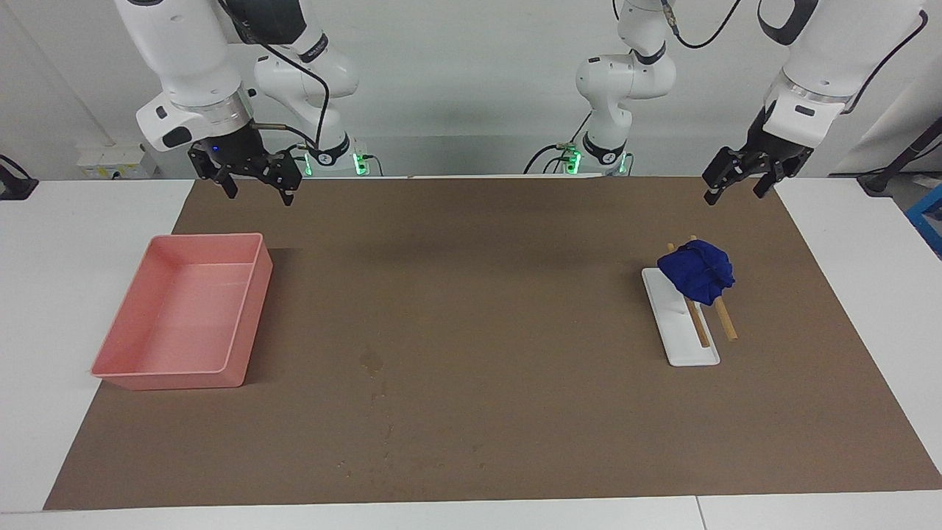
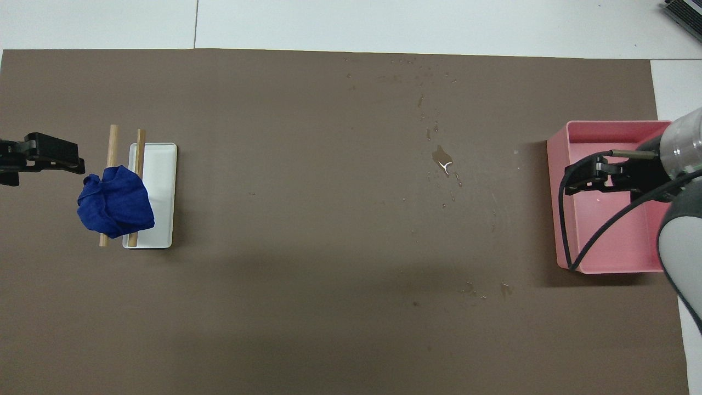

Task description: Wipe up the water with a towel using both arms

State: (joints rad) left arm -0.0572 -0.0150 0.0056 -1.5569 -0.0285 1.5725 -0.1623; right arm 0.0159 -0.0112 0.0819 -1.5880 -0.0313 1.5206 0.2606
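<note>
Step in hand, by my reading: left gripper [image 1: 739, 184], fingers apart and empty, should descend on the blue towel [image 1: 697, 271] wadded over two wooden sticks [image 1: 724, 321] and the white tray [image 1: 673, 331], pinching its crown, while right gripper [image 1: 254, 184], fingers apart above the pink tray [image 1: 250, 309], waits; water [image 1: 371, 359] lies mid-mat.

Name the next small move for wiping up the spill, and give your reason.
Probably the left hand should come down onto the towel. Both hands are open and empty, and the left one hangs at the towel's end of the table. The towel lies bunched on two wooden sticks, apart from the water mid-table.
</note>
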